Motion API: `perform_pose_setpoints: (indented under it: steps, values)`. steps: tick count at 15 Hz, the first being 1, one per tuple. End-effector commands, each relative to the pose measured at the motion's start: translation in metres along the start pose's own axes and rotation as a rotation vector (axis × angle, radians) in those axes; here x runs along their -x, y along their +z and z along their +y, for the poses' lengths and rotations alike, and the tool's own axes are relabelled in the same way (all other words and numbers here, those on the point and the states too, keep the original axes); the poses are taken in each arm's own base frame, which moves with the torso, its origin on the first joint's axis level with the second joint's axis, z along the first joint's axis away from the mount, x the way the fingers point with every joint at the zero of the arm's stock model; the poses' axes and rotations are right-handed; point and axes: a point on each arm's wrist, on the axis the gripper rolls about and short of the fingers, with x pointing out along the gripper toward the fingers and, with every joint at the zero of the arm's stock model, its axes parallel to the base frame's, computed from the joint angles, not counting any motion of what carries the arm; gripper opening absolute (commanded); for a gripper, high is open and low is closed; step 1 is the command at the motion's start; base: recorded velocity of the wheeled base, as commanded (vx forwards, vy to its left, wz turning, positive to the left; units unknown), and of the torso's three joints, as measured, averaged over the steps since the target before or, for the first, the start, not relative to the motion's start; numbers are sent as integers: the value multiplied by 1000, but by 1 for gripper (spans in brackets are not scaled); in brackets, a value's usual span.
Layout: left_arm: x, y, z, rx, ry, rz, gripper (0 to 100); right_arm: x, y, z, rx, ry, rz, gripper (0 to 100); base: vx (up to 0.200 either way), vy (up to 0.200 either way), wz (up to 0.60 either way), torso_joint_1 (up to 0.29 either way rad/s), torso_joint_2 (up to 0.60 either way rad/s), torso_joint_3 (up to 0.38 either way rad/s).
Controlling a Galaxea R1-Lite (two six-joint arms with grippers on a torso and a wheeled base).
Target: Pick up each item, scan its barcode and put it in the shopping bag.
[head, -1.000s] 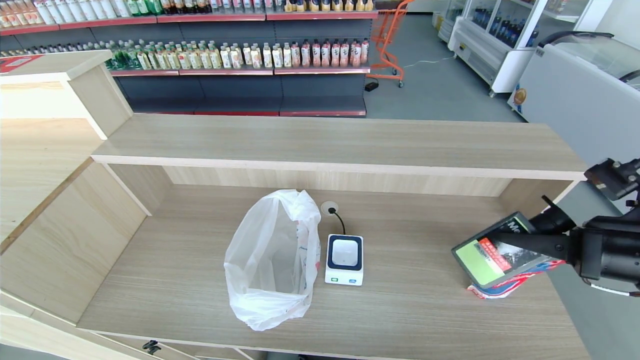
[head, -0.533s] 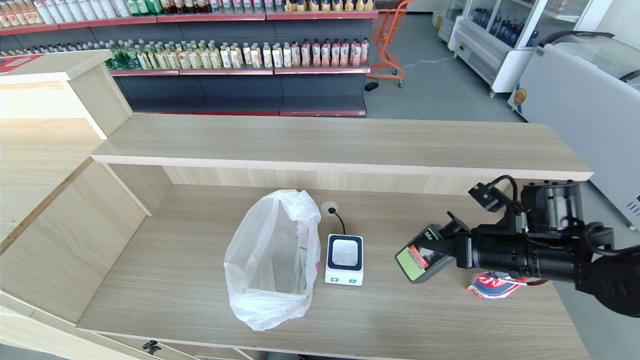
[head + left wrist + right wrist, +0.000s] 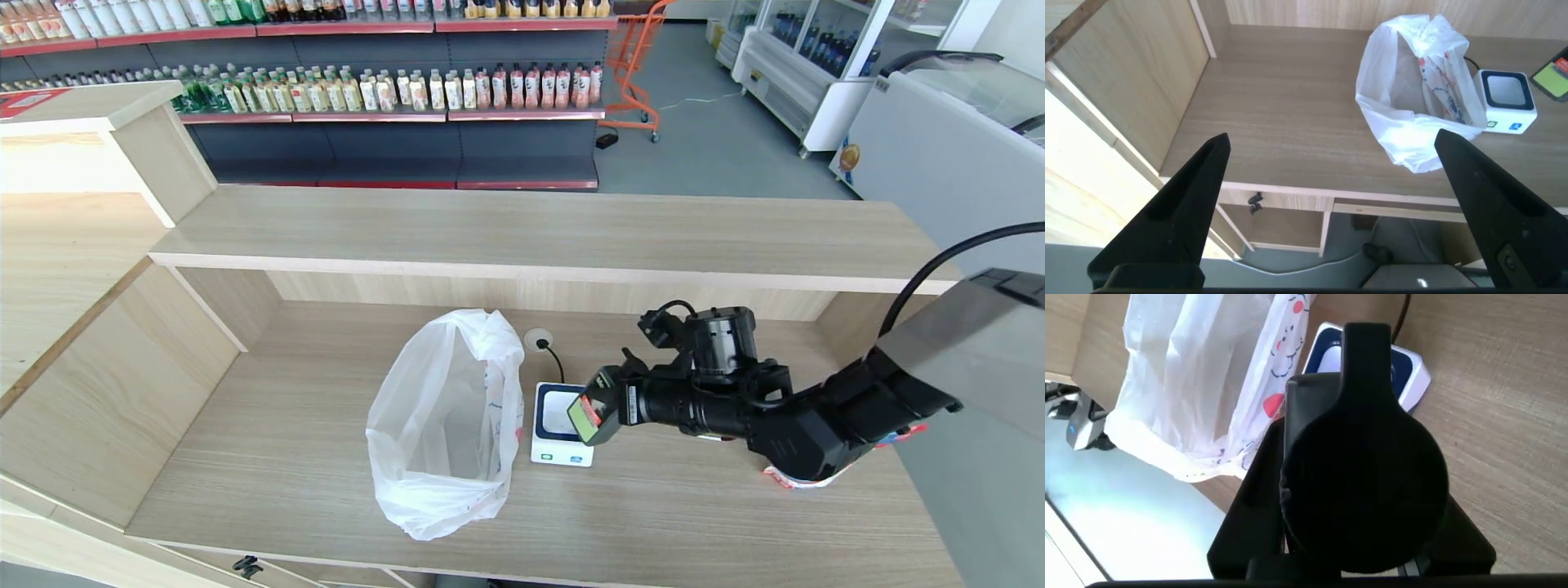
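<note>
Pinching a dark box (image 3: pixel 586 415) with a green and red label, the right gripper (image 3: pixel 600 404) holds it over the scanner's (image 3: pixel 555 420) 3 o'clock edge. A white plastic bag (image 3: pixel 441 425) stands open just at the scanner's 9 o'clock. A red and blue packet (image 3: pixel 796 478) lies toward 4 o'clock, under the right arm. The left gripper (image 3: pixel 1333 143), fingers spread wide, hangs over the counter's (image 3: pixel 1290 122) front edge, around the bag's 8 o'clock.

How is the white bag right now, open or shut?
Open. The shopping bag stands on the counter with its mouth spread wide.
</note>
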Motion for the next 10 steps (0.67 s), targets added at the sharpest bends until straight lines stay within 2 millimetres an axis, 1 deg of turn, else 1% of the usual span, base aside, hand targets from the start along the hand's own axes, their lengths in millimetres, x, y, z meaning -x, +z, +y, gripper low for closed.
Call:
perform_pose_setpoints:
  steps: [1,4,5,6,8,10]
  values:
    - [0,0,0,0,0,-1,100,-21,-11,-2,3,7,18,0,0,0,0,0,0,0]
    - [0,0,0,0,0,-1,100,-34,-15,0,7,22,7,0,0,0,0,0,0,0]
    - [0,0,0,0,0,-1,100,-38,-13,0,9,27,-11,0,0,0,0,0,0,0]
    - [0,0,0,0,0,-1,100,-45,-16,1,14,33,-18,0,0,0,0,0,0,0]
    - [0,0,0,0,0,-1,100,-49,-17,1,16,28,-20,0,0,0,0,0,0,0]
    - [0,0,0,0,0,-1,100,-53,-23,-1,13,7,-10,0,0,0,0,0,0,0]
